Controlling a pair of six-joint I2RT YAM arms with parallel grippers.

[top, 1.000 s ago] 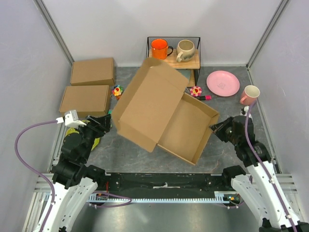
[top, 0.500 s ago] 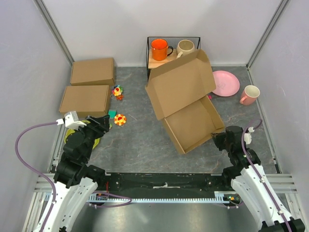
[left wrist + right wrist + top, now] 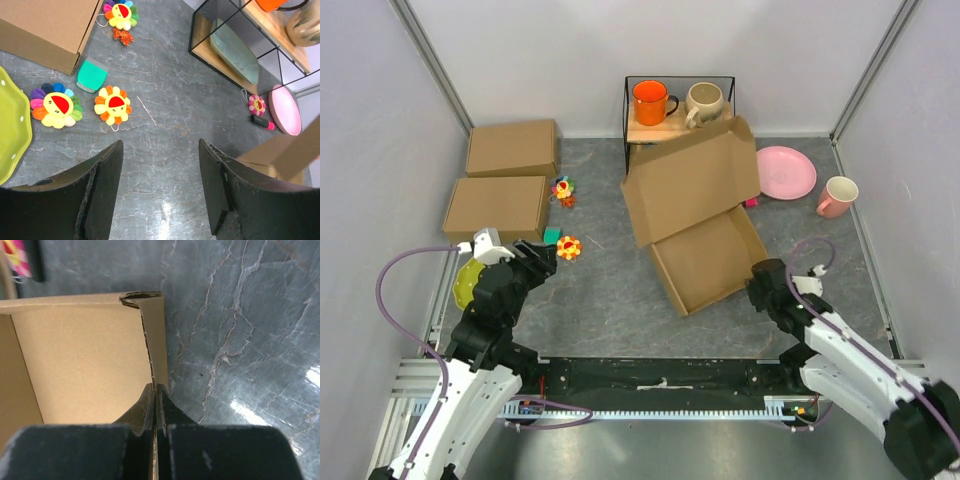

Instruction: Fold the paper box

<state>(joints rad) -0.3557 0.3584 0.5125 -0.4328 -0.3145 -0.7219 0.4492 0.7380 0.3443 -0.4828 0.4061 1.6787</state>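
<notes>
Over the last second the paper box (image 3: 705,225) has swung from the middle of the bench (image 3: 610,290) toward the right rear. Its lid has risen from a leftward sprawl to lean back by the wire shelf (image 3: 646,131); whether they touch is hard to say from above. The right claw (image 3: 155,390) is clamped on the thin near wall beside a ragged corner slit, so a pull may tear it or slip free. The left claw (image 3: 160,145) hangs agape, well apart, leaving the lid unsupported and liable to flop against the mugs (image 3: 650,100).

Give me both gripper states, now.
Left gripper: open, holding nothing.
Right gripper: shut on the paper box, pinching its side wall.
</notes>
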